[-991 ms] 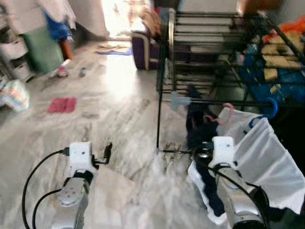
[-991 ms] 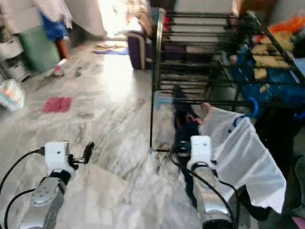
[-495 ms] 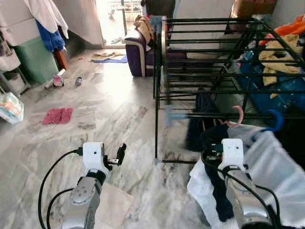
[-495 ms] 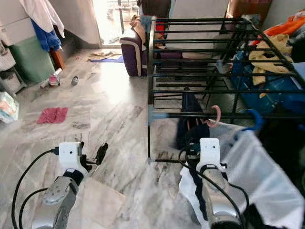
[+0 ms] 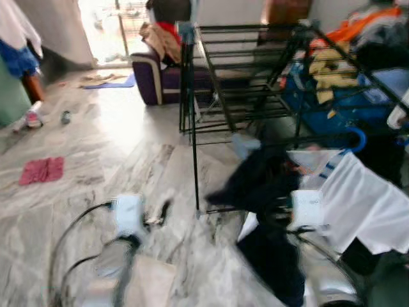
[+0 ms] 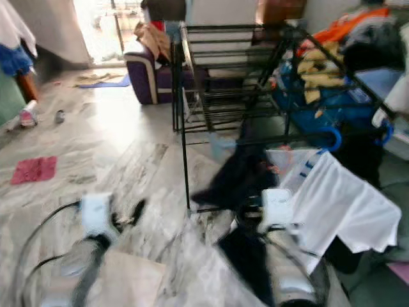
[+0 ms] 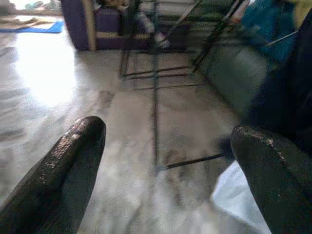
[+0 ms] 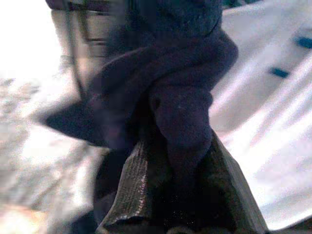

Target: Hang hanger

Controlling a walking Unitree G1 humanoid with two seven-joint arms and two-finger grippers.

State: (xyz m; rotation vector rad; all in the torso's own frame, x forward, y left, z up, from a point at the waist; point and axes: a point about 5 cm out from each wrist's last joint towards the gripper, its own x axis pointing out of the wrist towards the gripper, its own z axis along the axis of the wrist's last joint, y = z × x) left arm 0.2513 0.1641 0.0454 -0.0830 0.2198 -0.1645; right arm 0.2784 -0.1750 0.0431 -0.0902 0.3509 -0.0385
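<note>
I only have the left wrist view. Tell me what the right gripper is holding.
Observer: The right gripper is shut on a dark navy garment, bunched between its fingers.
Operator: Say where the drying rack stands.
Observer: The black drying rack is straight ahead, with a white cloth on a blue hanger hook at the robot's right.
Operator: Report the floor on the left.
Observer: A red cloth lies on the marble floor, far left of the left gripper.
</note>
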